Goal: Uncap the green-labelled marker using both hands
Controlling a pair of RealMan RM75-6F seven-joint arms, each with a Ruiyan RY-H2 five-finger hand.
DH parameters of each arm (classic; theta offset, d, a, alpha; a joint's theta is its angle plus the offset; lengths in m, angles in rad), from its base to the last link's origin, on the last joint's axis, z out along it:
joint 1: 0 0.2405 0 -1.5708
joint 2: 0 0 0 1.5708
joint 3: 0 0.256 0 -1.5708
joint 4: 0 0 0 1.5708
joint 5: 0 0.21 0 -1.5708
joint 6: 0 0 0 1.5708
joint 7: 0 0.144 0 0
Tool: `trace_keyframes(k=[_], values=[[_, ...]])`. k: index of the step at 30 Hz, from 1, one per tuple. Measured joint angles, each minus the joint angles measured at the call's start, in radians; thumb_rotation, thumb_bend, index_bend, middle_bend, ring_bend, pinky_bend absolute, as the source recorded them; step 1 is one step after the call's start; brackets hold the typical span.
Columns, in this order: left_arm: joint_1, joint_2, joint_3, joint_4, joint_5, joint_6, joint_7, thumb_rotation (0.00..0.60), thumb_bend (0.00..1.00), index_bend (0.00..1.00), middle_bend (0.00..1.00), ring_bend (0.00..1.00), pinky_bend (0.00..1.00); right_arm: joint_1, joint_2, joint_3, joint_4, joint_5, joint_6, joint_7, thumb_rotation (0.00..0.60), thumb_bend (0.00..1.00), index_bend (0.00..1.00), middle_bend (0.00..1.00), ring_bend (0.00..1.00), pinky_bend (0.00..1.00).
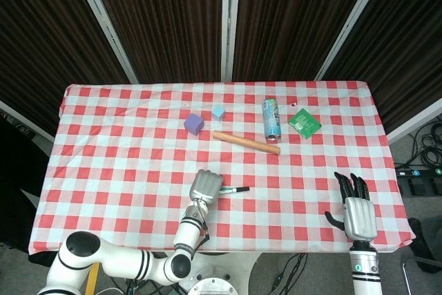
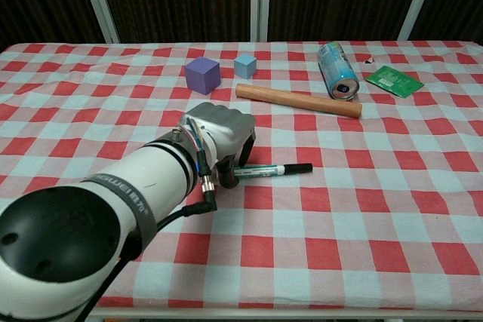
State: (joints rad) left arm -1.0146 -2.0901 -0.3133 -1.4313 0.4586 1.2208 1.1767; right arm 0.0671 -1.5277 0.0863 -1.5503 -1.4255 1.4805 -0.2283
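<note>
On my left forearm (image 2: 143,186) a dark band carries pale lettering, too angled and small for me to read. Nothing else bears legible text.
</note>
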Motion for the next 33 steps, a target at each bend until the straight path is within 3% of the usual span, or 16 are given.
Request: trace_keyframes(k=[14,22,33], values=[[0.008,-0.003,0.014,0.02,0.055,0.008,-0.055,0.6,0.38,0.53,0.58,0.5,0.55,0.003,0.003,0.0,-0.006,0.002,0.001,-0.006,0.6,0.05,0.1,0.15,0.0,0.0],[0.025,0.032,0.019,-0.044,0.127,0.013,-0.111,0.6,0.39,0.55,0.6,0.52,0.56,0.018,0.01,0.01,-0.023,-0.006,-0.001,-0.029,0.6,0.05,0.1,0.15,0.0,0.0],[0.01,0.08,-0.011,-0.15,0.161,0.018,-0.124,0.6,0.39,0.55,0.6,0.53,0.57,0.134,0.024,0.086,-0.041,-0.026,-0.072,-0.102,0.6,0.06,0.28,0.29,0.01,0.05]])
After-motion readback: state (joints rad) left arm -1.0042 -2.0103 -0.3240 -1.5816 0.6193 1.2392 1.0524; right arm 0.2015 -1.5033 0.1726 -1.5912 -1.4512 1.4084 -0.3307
